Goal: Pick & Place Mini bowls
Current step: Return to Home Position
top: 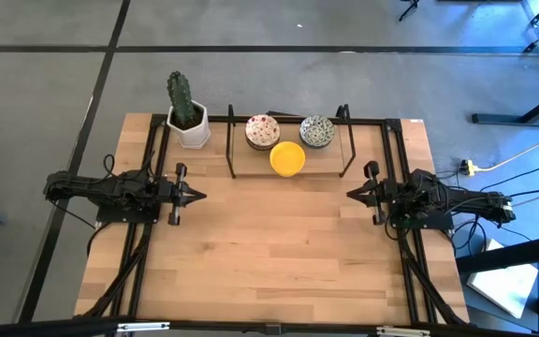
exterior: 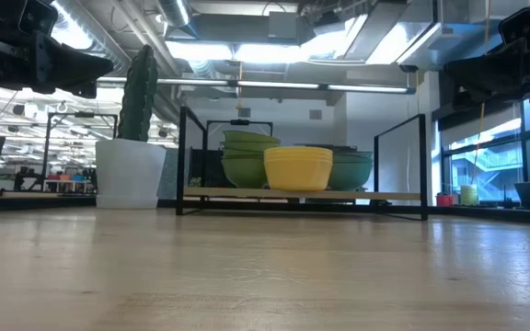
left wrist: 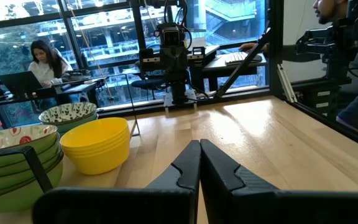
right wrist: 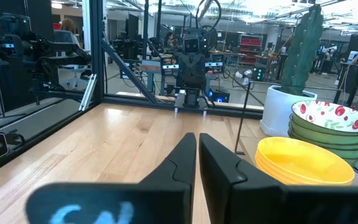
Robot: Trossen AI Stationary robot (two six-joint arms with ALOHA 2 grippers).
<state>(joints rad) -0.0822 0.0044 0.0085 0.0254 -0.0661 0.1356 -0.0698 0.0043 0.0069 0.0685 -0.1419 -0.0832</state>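
The mini bowls stand in three stacks at the table's far middle, inside a black wire frame (top: 288, 140). The yellow stack (top: 287, 158) is nearest. Behind it are a red-speckled stack (top: 262, 132) and a green-grey patterned stack (top: 317, 131). In the low view the yellow stack (exterior: 298, 167) rests by its base on a thin wooden board. My left gripper (top: 197, 196) is shut at the table's left, pointing level toward the middle, well short of the bowls. My right gripper (top: 352, 193) is shut at the table's right, facing it. Both hold nothing.
A white pot with a green cactus (top: 187, 117) stands left of the frame, at the far left. Bare wooden tabletop (top: 269, 243) stretches between the two arms and toward the near edge. A person sits at a laptop (left wrist: 39, 65) beyond the table.
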